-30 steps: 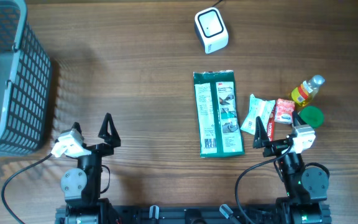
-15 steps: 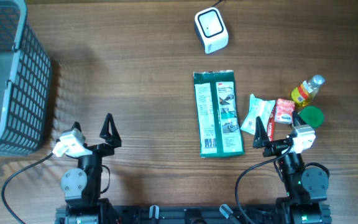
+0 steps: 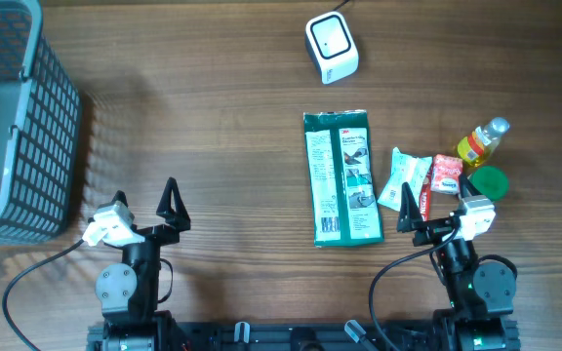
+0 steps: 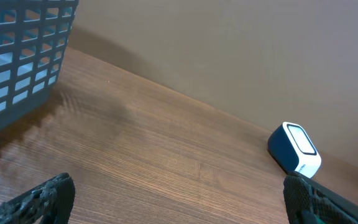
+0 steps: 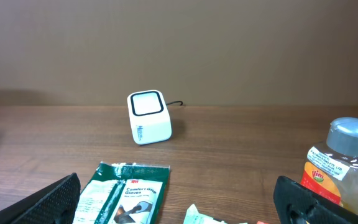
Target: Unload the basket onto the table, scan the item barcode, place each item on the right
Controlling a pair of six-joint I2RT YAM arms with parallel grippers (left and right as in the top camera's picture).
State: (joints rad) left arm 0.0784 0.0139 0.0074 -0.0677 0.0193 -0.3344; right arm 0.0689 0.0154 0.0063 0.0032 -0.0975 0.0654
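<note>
Overhead, we see both arms folded back at the near edge of the brown wooden table point(image 3: 213, 117), each wrist pointing toward the far side. The left gripper point(image 3: 144, 195) sits well above bare wood with its two black fingers spread wide and nothing between them. The right gripper point(image 3: 435, 200) is posed the same way, released and empty, with its fingertips beside a cluster of small goods.

The flat green glove packet point(image 3: 343, 176) lies printed side up just left of the right gripper, its long side running away from us. The white cube barcode scanner point(image 3: 332, 47) stands near the far edge, well apart from the packet.

Right of the packet we find a pale crumpled sachet point(image 3: 404, 179), a small red-and-white pouch point(image 3: 447, 175), a small yellow-labelled bottle with a silver cap point(image 3: 482, 142) and a round green lid point(image 3: 489, 182), all close together. A grey plastic mesh basket point(image 3: 18, 117) stands at the far left.

From the right wrist we look between open fingers at the packet's top end, the scanner behind it and the bottle to the right. From the left wrist we see the basket's wall and the scanner.
</note>
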